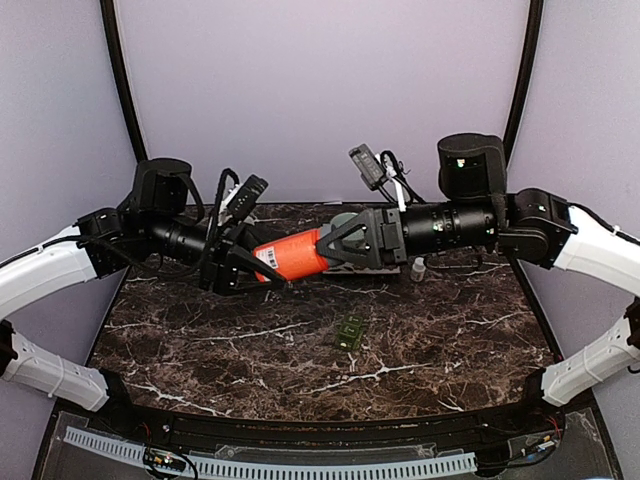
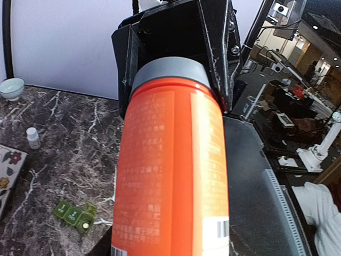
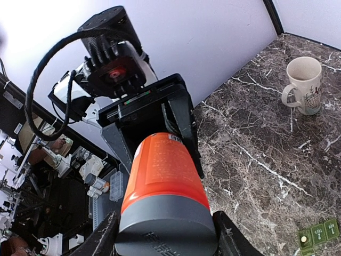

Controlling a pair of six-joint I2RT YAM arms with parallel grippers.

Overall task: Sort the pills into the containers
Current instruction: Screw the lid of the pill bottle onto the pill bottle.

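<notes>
An orange pill bottle (image 1: 290,257) with a grey cap (image 3: 168,226) hangs level above the table between both arms. My left gripper (image 1: 248,268) is shut on its base end; its fingers are hidden behind the bottle (image 2: 170,170) in the left wrist view. My right gripper (image 1: 337,247) is shut on the cap, with one finger (image 3: 230,238) on each side. The small dark green pill-box strip (image 1: 349,331) lies on the table below. It also shows in the left wrist view (image 2: 74,215), where one compartment holds a white pill (image 2: 84,226), and in the right wrist view (image 3: 318,233).
A small white bottle (image 1: 418,269) stands behind the right gripper. A beige mug (image 3: 305,85) stands on the marble table (image 1: 450,340). A pale green bowl (image 2: 11,88) sits at the back. A flowered flat object (image 2: 8,170) lies at the left wrist view's edge.
</notes>
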